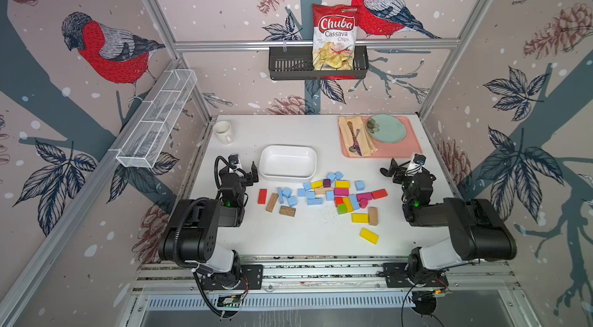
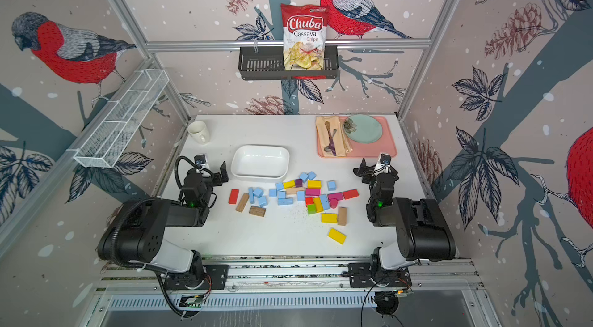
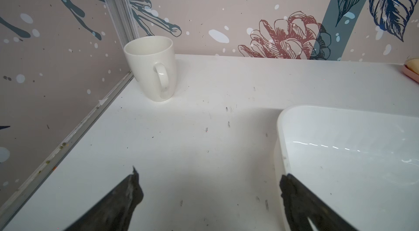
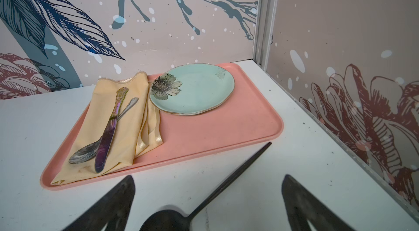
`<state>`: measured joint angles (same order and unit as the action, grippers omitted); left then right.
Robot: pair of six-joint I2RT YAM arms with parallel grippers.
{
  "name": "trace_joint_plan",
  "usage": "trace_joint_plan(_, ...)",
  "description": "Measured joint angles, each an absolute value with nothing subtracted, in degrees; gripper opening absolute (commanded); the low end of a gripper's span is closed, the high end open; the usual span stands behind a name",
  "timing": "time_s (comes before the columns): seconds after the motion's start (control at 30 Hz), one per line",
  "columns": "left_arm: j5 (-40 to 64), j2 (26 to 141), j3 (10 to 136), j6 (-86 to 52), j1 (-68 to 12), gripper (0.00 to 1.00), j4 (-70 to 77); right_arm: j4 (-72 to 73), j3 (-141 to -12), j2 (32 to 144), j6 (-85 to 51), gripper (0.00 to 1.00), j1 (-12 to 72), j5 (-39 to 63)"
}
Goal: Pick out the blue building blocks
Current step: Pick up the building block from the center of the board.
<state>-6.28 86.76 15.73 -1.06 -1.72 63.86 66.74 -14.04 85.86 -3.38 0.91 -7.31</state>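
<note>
Blue building blocks [image 1: 310, 195] sit mid-table between left gripper [image 3: 208, 177] and right gripper [image 4: 208, 176] (well apart from both); both jaws spread wide.

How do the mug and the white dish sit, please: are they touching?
Apart. The left wrist view shows a strip of table between the mug and the dish.

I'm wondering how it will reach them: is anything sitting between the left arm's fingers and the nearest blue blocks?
Nothing visible sits squarely between. The left gripper, fingers open, hangs over bare table, and the nearest blue building blocks lie just beyond. A red block and a wooden block flank that cluster on the arm's side.
</note>
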Motion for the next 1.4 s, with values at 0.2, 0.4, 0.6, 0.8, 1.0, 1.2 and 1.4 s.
trace_joint_plan(0.2, -6.28, 86.76, 15.73, -1.06, -1.72, 0.99, 63.86, 66.74, -14.04, 85.86, -3.38, 0.99, 0.89, -7.29)
trace_joint_plan(0.4, -6.28, 86.76, 15.73, -1.06, -1.72, 0.99, 63.86, 66.74, -14.04, 85.86, -3.38, 1.0, 0.86, -7.29)
trace_joint_plan(0.6, -6.28, 86.76, 15.73, -1.06, -1.72, 0.99, 63.86, 66.74, -14.04, 85.86, -3.4, 1.0, 0.47, -6.87)
trace_joint_plan(0.8, -6.28, 86.76, 15.75, -1.06, -1.72, 0.99, 63.83, 66.7, -14.06, 85.86, -3.42, 0.99, 0.01, -5.85)
trace_joint_plan(1.0, -7.14, 86.39, 15.86, -1.08, -1.72, 0.99, 63.33, 63.46, -15.62, 84.53, -3.6, 1.0, 0.84, -7.27)
trace_joint_plan(1.2, -12.82, 79.31, 23.16, -3.44, -1.83, 0.99, 51.48, 52.4, -22.41, 78.85, -5.13, 0.99, 1.34, -12.23)
trace_joint_plan(1.4, -21.21, 67.44, 24.47, -9.58, -2.79, 0.99, 39.38, 36.8, -30.92, 72.16, -9.26, 1.0, 1.78, -14.72)
